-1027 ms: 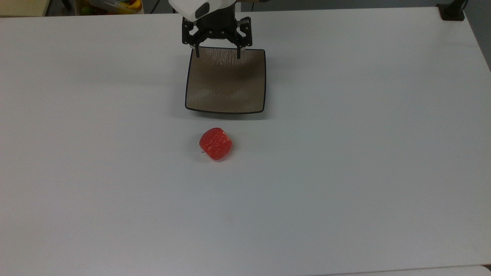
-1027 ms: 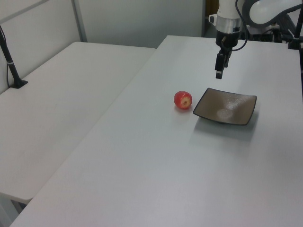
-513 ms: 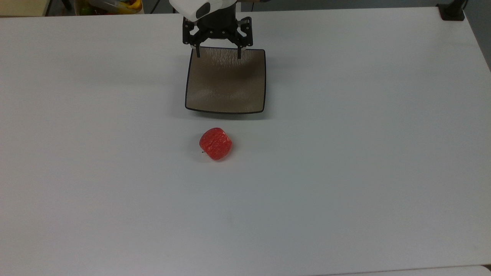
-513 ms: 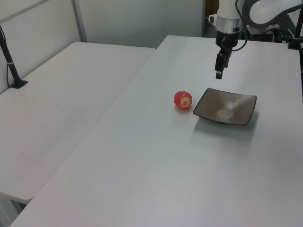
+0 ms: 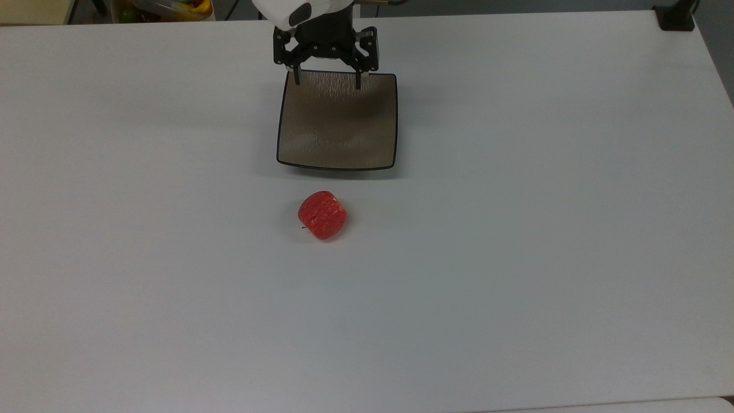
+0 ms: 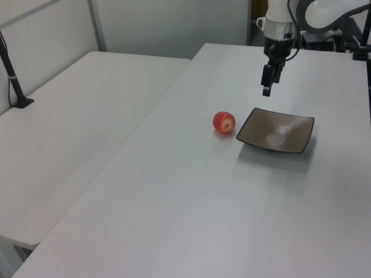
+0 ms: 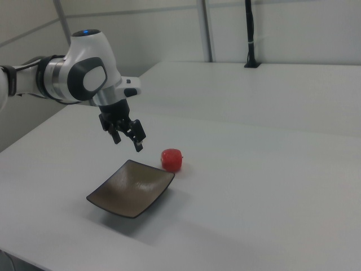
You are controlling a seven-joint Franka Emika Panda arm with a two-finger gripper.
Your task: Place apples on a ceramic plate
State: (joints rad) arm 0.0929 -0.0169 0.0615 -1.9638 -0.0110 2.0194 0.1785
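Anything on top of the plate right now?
Nothing rests on the ceramic plate; its surface is bare. The open end effector hangs above its far edge. The apple sits on the table, apart from it.

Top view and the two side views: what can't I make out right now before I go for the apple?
- Plate: its far edge, top view, is covered by the pincer.
- Arm above the pincer: cut off by the top view's upper edge.
- Apple: its underside and table contact are hidden by its own body; the stem is too small to judge.
- Bin contents: cropped at the top view's upper edge.
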